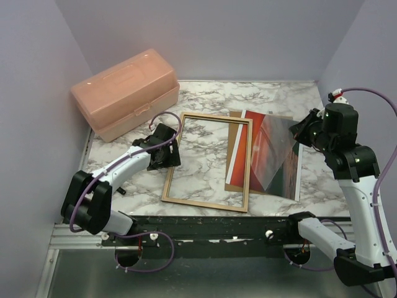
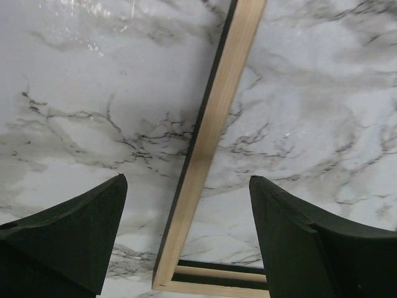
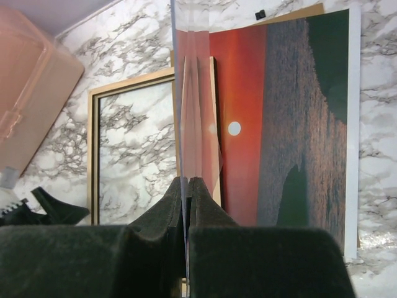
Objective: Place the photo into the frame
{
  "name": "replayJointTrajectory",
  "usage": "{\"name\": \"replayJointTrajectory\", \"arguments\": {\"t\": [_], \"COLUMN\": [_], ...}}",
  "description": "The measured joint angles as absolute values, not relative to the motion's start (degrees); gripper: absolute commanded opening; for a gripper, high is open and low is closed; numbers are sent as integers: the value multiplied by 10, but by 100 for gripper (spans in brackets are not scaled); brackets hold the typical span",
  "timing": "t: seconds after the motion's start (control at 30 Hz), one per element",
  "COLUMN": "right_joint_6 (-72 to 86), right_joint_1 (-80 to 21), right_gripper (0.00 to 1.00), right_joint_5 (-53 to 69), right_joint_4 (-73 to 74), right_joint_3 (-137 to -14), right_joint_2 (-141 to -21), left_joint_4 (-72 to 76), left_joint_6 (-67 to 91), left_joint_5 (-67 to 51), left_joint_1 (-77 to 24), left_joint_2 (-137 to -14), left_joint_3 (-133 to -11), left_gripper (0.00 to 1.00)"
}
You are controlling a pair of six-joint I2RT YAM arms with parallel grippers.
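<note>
Marble worktop (image 1: 205,93): at left, the left hand (image 1: 169,152) hovers spread wide astride the left rail of the frame (image 1: 217,117), seemingly to steady it. The frame lies tan back up, ready for loading. At right, the photo (image 1: 273,158) overlaps the frame's right side, a clear sheet held up above it, pinched tight in the right hand (image 3: 188,186).

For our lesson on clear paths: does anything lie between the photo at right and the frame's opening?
No separate object. The right hand pinches a clear sheet above the photo beside the frame; the frame's right rail seems to overlap the photo's edge. The left hand, open, hovers at the left rail.
</note>
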State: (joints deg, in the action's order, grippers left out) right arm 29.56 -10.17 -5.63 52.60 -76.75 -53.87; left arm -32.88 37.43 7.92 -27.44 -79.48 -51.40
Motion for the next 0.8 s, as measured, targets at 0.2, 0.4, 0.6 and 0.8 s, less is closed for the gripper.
{"name": "replayJointTrajectory", "arguments": {"t": [0.2, 0.4, 0.6, 0.8], "right_joint_6": [305, 318, 329, 332], "right_joint_1": [-102, -102, -102, -102], "right_gripper": [0, 0, 0, 0], "right_joint_5": [-31, 19, 63, 86], "right_joint_4": [520, 509, 499, 489], "right_joint_3": [-767, -767, -767, -765], "right_joint_2": [-539, -541, -541, -541], "left_joint_4": [-347, -348, -349, -343], "left_joint_6": [363, 354, 347, 352], "left_joint_5": [81, 57, 33, -4], "left_joint_1": [-274, -275, -279, -289], "left_joint_2": [-851, -863, -860, -829], "left_joint_3": [-490, -484, -483, -456], "left_gripper": [59, 37, 13, 0]}}
